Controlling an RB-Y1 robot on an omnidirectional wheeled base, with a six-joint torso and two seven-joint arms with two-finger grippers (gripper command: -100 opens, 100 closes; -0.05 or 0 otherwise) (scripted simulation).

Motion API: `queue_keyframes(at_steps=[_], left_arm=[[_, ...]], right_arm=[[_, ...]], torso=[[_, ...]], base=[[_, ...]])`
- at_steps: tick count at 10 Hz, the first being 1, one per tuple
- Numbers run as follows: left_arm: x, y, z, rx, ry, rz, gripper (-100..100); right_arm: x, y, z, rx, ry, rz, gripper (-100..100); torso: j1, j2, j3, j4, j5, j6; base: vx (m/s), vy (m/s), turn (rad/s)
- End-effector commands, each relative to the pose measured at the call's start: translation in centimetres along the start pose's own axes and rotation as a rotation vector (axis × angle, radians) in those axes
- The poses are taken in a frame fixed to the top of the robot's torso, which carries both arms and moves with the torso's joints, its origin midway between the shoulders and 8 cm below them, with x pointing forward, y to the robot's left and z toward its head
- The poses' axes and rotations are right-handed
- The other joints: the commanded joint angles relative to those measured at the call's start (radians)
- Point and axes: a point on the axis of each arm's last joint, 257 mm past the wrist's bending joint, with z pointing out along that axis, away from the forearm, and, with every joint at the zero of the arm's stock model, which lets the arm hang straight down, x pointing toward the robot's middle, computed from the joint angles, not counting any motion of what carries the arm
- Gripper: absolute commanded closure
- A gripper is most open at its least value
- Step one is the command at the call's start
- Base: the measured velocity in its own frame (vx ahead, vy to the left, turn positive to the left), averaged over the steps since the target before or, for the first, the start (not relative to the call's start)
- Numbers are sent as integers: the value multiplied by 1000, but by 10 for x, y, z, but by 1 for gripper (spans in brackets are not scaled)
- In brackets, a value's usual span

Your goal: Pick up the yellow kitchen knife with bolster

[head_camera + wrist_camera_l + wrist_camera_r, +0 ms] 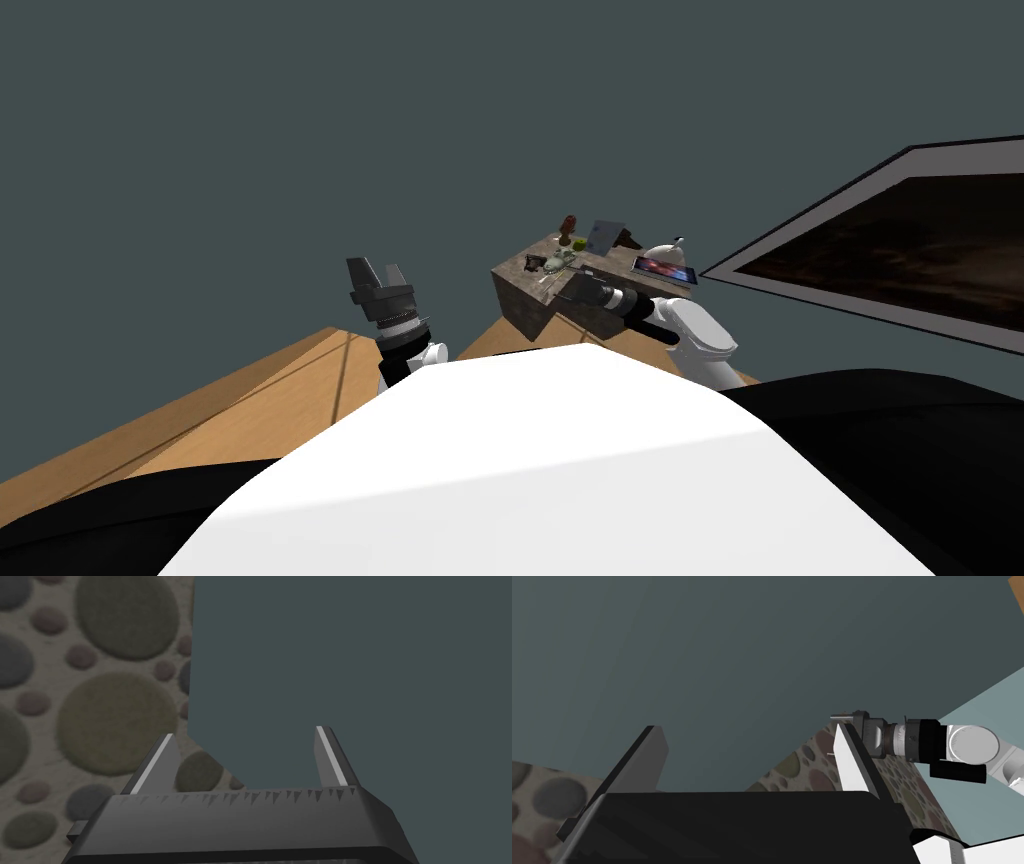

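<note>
The knife (579, 272) is hard to make out amid clutter on the desk (520, 300), and a dark forearm (612, 298) covers part of the desk's front edge. A tablet (663, 267) lies at the right corner. A brown figure (568, 230) and a grey panel (602, 236) stand along the far edge. The left gripper (245, 758) and the right gripper (747, 761) both have their blades spread, holding nothing.
</note>
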Motion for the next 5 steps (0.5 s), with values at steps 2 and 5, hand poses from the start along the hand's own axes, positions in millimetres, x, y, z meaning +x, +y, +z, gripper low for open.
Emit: queue_keyframes(at_steps=[2, 5], left_arm=[[0, 0, 0, 0, 0, 0, 0], [0, 0, 0, 0, 0, 0, 0]], right_arm=[[26, 12, -14, -76, 95, -69, -100], [50, 21, -28, -139, 181, -120, -100]], torso=[[0, 0, 0, 0, 0, 1], [0, -1, -1, 0, 0, 0]], base=[[32, 1, 153], [40, 0, 154]])
